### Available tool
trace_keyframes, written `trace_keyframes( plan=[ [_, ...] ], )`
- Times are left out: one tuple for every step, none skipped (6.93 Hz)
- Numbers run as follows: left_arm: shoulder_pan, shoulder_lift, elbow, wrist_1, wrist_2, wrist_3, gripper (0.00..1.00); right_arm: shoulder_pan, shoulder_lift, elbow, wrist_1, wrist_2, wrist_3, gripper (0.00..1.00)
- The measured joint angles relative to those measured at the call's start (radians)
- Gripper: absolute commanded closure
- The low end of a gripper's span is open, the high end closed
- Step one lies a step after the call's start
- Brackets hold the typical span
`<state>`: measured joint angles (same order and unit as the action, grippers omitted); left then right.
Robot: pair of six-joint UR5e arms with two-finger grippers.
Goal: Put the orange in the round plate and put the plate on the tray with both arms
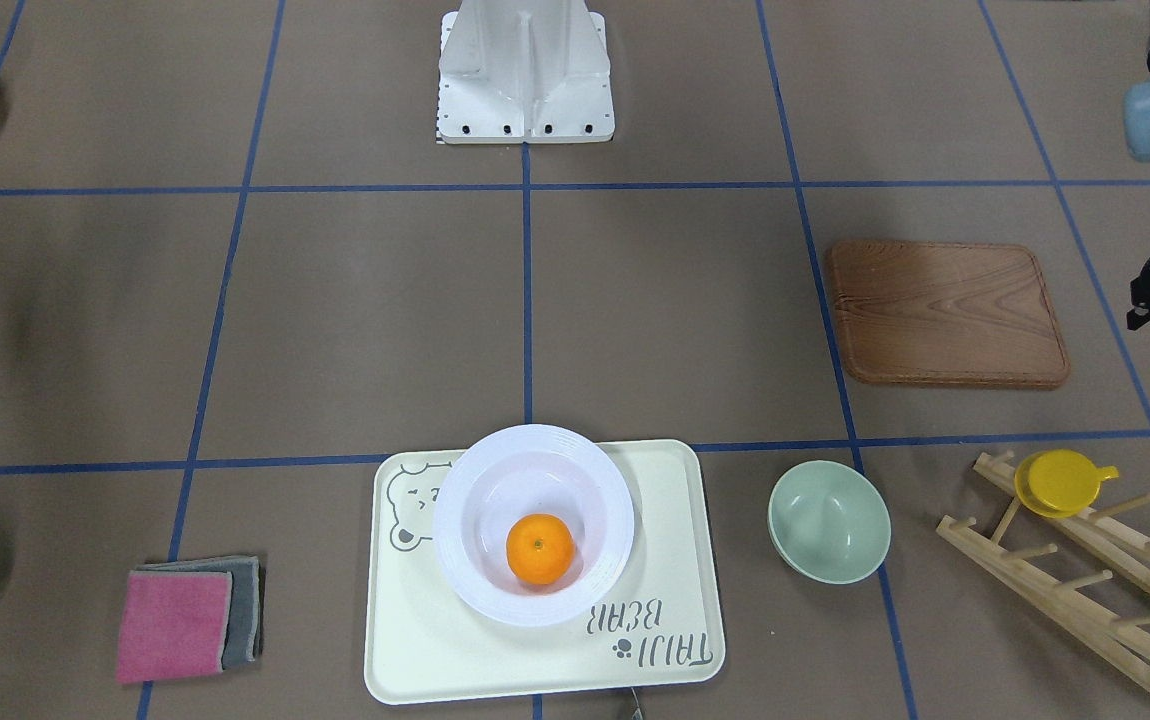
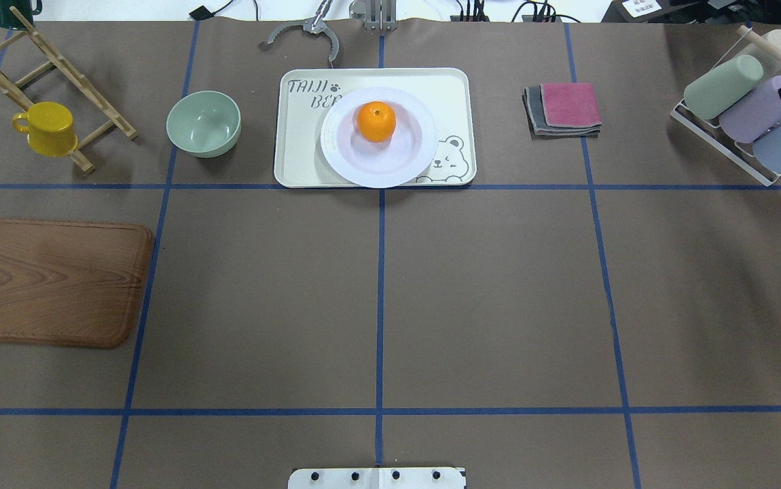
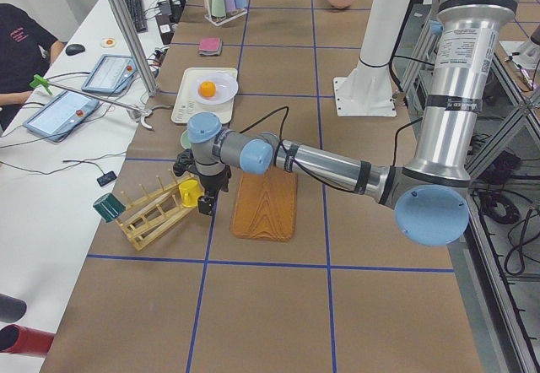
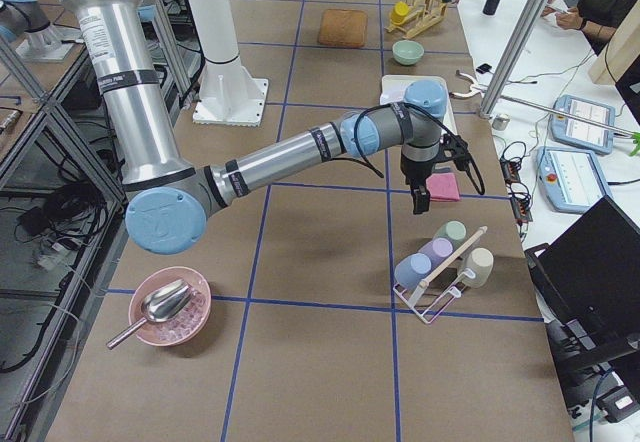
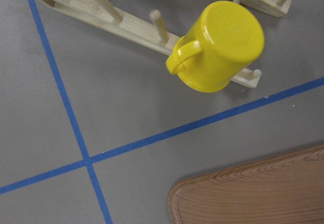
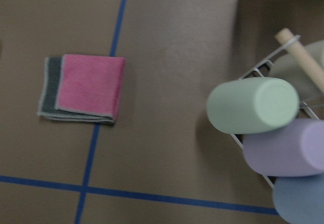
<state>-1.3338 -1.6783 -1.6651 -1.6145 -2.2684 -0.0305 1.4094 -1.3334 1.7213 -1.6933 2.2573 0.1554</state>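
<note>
Orange (image 2: 375, 121) sits in plate (image 2: 390, 163), plate on tray (image 2: 302, 156), so the job looks done. Left claw (image 3: 205, 204) hangs by the rack (image 3: 152, 217) and right claw (image 4: 420, 200) by the cloth (image 4: 445, 186), both clear of the tray. Both are spread.

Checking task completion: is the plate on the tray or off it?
On. The round plate, holding the orange, rests on the tray, with no gripper near.

Left arm (image 3: 321, 164) and right arm (image 4: 280, 157) stretched outward, left end effector (image 3: 205, 205), right end effector (image 4: 420, 200) pointing down
</note>
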Motion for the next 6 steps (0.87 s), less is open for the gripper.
trace_keyframes(
  plan=[
    [-0.015,0.024,0.004,0.003,-0.014,0.001,0.01,0.039,-0.056,-0.004,-0.064,0.003,-0.094,0.00],
    [-0.025,0.040,0.006,0.006,-0.019,-0.003,0.01,0.056,-0.138,-0.007,-0.067,0.003,-0.128,0.00],
    [-0.033,0.052,0.007,0.008,-0.022,-0.007,0.01,0.063,-0.198,-0.006,-0.041,0.003,-0.136,0.00],
    [-0.037,0.062,0.007,0.005,-0.025,-0.009,0.01,0.065,-0.231,-0.002,-0.025,0.003,-0.138,0.00],
    [-0.038,0.070,0.007,0.001,-0.028,-0.009,0.01,0.065,-0.242,0.001,-0.018,0.004,-0.138,0.00],
    [-0.039,0.075,0.006,-0.001,-0.029,-0.009,0.01,0.065,-0.244,0.003,-0.015,0.004,-0.139,0.00]
  ],
)
